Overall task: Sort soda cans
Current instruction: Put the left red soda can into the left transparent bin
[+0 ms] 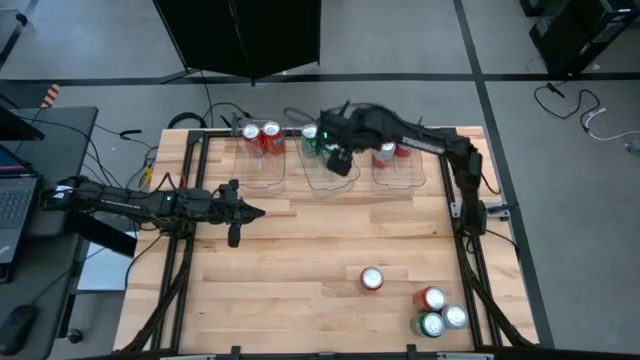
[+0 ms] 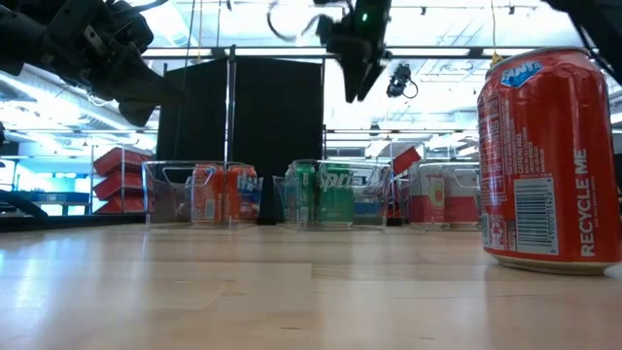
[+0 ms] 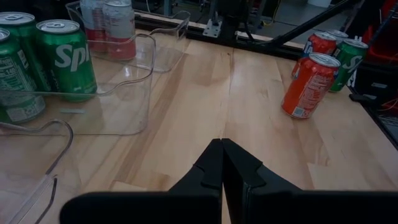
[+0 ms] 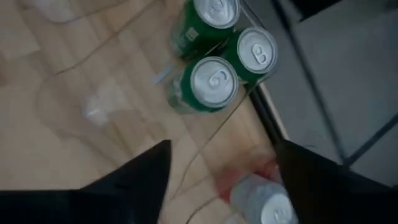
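Three green soda cans point(image 4: 211, 82) stand upright in the middle clear bin point(image 1: 330, 172) at the table's far side. My right gripper point(image 4: 221, 180) hangs open above that bin point(image 1: 340, 160), nothing between its fingers. The left bin holds two red cans point(image 1: 261, 134), and the right bin holds silver-white cans point(image 1: 386, 152). One red can point(image 1: 372, 279) stands alone on the table toward the near edge. A red, a green and a silver can point(image 1: 440, 312) stand together at the near right. My left gripper point(image 3: 222, 163) is shut and waits above the table's left middle point(image 1: 245, 212).
The black frame rails point(image 1: 466, 200) run along the table's edges. In the low view the lone red can point(image 2: 549, 160) stands close in front at the right. Bare wood point(image 1: 300, 250) lies between the bins and the loose cans.
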Available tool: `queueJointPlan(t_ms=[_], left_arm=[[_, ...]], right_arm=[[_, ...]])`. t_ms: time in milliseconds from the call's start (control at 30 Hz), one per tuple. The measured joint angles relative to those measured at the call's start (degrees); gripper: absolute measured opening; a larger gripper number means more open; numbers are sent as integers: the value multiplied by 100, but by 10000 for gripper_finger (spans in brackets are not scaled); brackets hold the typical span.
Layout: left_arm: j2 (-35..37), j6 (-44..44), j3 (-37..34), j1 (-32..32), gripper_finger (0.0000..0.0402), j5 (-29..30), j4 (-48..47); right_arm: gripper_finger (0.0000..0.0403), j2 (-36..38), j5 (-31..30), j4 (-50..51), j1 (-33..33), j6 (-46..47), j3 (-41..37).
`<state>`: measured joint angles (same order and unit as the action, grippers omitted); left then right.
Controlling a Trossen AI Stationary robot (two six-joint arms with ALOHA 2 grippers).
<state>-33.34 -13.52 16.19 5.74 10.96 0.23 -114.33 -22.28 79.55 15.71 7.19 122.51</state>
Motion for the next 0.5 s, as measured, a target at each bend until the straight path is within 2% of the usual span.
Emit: queueJointPlan(t_ms=[133, 333, 400, 500], left_arm=[[0, 0, 0, 0, 5, -8, -1], [2, 87, 0, 0, 5, -90, -2], [2, 103, 0, 0, 5, -125, -2], [2, 105, 0, 2, 5, -125, -2]], right_arm=[[179, 279, -622, 23, -663, 88, -407], [27, 746, -707, -603, -1473, 496, -1660], [10, 972, -728, -913, -1717, 719, -2172], [15, 1383, -729, -1218, -2112, 1223, -2843]])
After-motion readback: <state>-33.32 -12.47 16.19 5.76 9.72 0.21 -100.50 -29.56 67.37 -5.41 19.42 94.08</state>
